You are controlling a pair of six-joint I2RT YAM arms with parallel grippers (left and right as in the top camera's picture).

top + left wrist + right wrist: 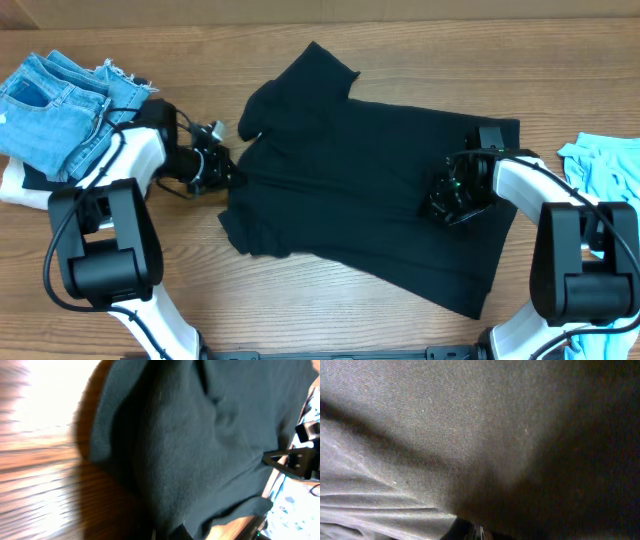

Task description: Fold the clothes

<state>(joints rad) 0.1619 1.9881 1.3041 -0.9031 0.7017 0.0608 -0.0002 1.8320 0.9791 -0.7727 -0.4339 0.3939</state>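
On the table [300, 310], the black T-shirt [370, 170] lies spread and rumpled. Left gripper [228, 172] closed at its edge, right gripper [445, 205] closed mid-body, both apparently pinching fabric. Risk: a thin pinch slips on lifting, bunching the fold.

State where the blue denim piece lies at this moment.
Overhead, the denim piece lies at the far left of the table, partly over a white garment, left of the black T-shirt.

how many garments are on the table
4: black T-shirt in the centre, denim top left, a white piece under the denim, a light blue one at the right edge. Others may be hidden beneath.
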